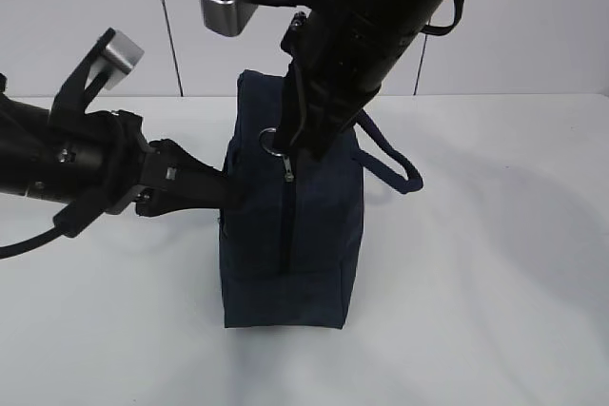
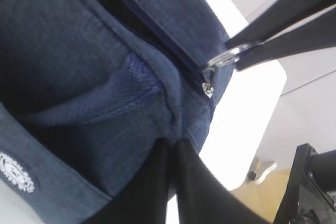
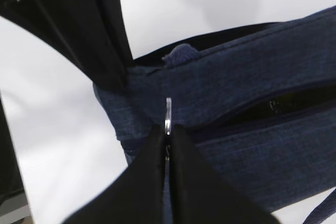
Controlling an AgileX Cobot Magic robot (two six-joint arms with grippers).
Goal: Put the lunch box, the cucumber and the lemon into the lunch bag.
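lunch bag [image 1: 285, 235]: dark navy, stands upright on the white table [image 1: 495, 311], between the 2 grippers. Narrow end faces the exterior camera, zipper [image 1: 287, 221] runs down that end.

left gripper [image 2: 173, 148]: comes in level from the left, fingers pressed together on a fold of bag fabric at the bag's upper left edge. Left wrist view shows cloth bunched right at the fingertips.

right gripper [image 3: 167, 129]: reaches down from above, tips at the top of the bag's near end. Fingers nearly together, clamped on the metal ring pull [image 3: 168, 114]; the ring stands edge-on just above the tips in the right wrist view.

ring pull vs left gripper: up and to the right of the left tips, close by, with the slider [image 2: 209, 88] hanging under it.

zipper state: part open. A dark gap shows along the track to the right of the right gripper's tips.

loop handle [image 1: 395, 161]: hangs off the bag's far right side, behind the right arm.

white logo patch [image 2: 16, 171]: on the bag wall, left of the left gripper's fingers.

lunch box, cucumber, lemon: cannot tell where they are, none visible in any view.
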